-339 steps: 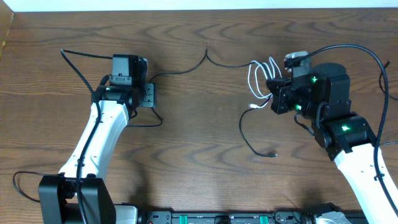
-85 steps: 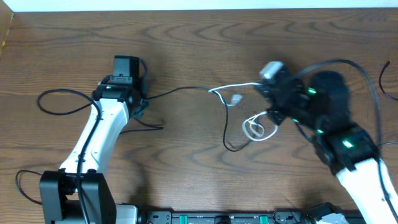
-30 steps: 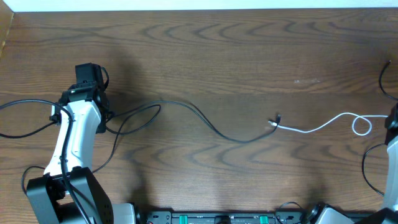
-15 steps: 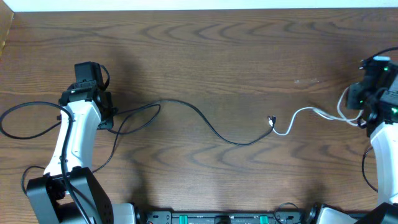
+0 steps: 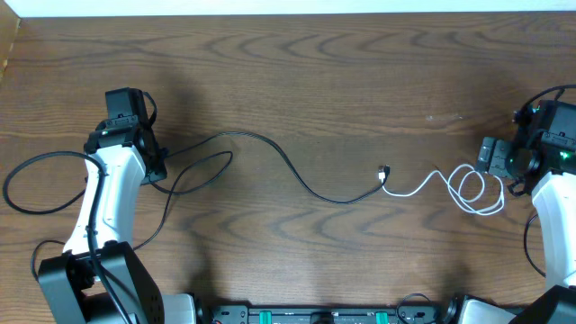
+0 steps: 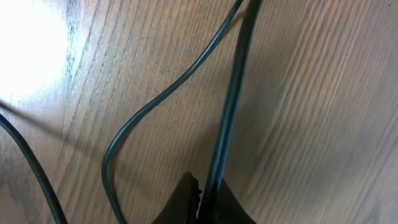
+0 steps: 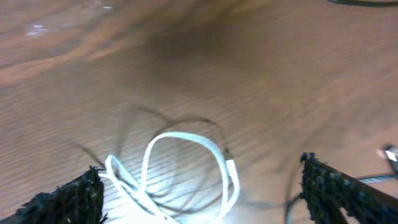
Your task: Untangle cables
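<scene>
A long black cable snakes across the table from my left gripper to its plug at mid-table. In the left wrist view that gripper is shut on the black cable, with a second black strand curving beside it. The white cable lies loose, one end by the black plug, the rest in loops under my right gripper. In the right wrist view the right gripper stands wide open, the white loops flat on the wood between its fingers.
The left arm's own black wire loops out at the far left. Another arm wire hangs by the right arm. The table's far edge runs along the top, and a rail with hardware lines the front.
The right gripper has opened and let go of the white cable, which has fallen into loops on the table. The right arm has moved out toward the right edge. The left arm has moved to the left.
</scene>
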`<state>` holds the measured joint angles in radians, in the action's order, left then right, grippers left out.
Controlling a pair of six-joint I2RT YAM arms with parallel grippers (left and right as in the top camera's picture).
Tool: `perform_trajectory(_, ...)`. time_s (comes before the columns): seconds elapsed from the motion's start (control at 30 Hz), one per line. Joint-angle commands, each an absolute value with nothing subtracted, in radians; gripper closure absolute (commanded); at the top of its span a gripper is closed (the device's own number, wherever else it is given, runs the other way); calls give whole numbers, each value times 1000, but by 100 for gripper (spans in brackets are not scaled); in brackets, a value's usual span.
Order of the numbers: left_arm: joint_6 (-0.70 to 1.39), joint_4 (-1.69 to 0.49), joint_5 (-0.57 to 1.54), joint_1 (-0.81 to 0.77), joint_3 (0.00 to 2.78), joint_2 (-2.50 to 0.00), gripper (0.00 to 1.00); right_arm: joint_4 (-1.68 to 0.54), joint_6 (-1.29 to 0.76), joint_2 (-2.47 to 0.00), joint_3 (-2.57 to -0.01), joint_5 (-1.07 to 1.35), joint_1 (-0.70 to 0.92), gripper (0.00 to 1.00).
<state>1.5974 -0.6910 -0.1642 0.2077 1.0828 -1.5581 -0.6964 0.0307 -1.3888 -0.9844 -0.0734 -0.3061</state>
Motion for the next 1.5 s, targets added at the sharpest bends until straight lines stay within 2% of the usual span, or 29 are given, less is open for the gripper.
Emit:
perform_trajectory(0.0,1606,-696,-195,213,1101,-1568,92,-691,15,-1390,-991,143,-299,1)
perform_trajectory(0.17,1606,-702,-195,213,1101,-1568,92,-678,35,-1391,-991,584,-298,1)
perform_trajectory(0.27,1606,-702,-195,213,1101,-1568,92,-702,35,-1391,-991,745,-275,1)
perform_trajectory(0.47,1605,-709,-194,213,1100,-1568,92,-732,7,-1392,-991,899,-217,1)
perform_trajectory(0.57,1605,-721,-195,213,1100,-1568,92,-729,-9,-1392,-990,863,-182,1)
perform_trajectory(0.73,1570,-725,-195,213,1100,-1568,92,-753,-242,-1393,-960,620,-94,1)
perform_trajectory(1.03,1564,-725,-195,213,1099,-1568,92,-748,-527,-1393,-819,464,75,2)
perform_trajectory(1.37,1564,-725,-195,213,1098,-1568,92,-724,-606,-1393,-735,201,120,5)
perform_trajectory(1.4,1564,-725,-195,213,1098,-1568,92,-691,-656,-1393,-710,91,120,3)
perform_trajectory(1.47,1564,-725,-195,213,1098,-1568,92,-616,-669,-1393,-682,47,119,1)
